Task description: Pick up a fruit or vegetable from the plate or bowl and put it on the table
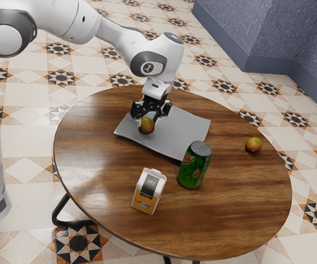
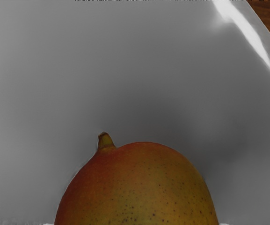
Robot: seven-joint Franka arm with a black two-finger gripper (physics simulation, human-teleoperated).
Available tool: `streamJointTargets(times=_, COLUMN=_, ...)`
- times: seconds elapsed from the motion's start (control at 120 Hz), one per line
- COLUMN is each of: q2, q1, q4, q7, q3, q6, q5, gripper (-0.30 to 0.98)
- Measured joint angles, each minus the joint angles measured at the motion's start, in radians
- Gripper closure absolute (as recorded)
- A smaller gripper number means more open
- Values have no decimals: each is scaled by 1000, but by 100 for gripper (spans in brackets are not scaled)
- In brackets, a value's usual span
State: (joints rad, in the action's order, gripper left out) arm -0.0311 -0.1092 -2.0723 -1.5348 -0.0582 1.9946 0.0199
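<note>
Green cylindrical can (image 1: 193, 171): centre, "W".
My black gripper (image 1: 148, 119): upper centre, at round reddish mango (image 1: 146, 127); gripping, I cannot tell.

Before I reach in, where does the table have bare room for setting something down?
Bare wood shows between the green can and the lone fruit, and from the carton to the table's rim at the exterior view's left. Crowded: the gray plate, with the claw and the other fruit, and its corner by the can.

Bright room, pale sheen on round brown wooden table (image 1: 95, 184), white glare and soft shadow on square grey plate (image 2: 41, 70)
</note>
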Motion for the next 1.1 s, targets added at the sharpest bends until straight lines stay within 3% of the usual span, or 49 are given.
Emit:
streamJointTargets(times=0.142, q2=-1, q1=2, q4=0, q7=13, q3=0, q6=23, q5=-3, gripper=42)
streamJointTargets(times=0.5, q2=-13, q1=11, q4=38, q7=42, q3=6, q6=43, q5=2, gripper=45)
streamJointTargets(times=1.1, q2=-53, q1=15, q4=56, q7=127, q3=162, q6=-7, q5=-14, gripper=45)
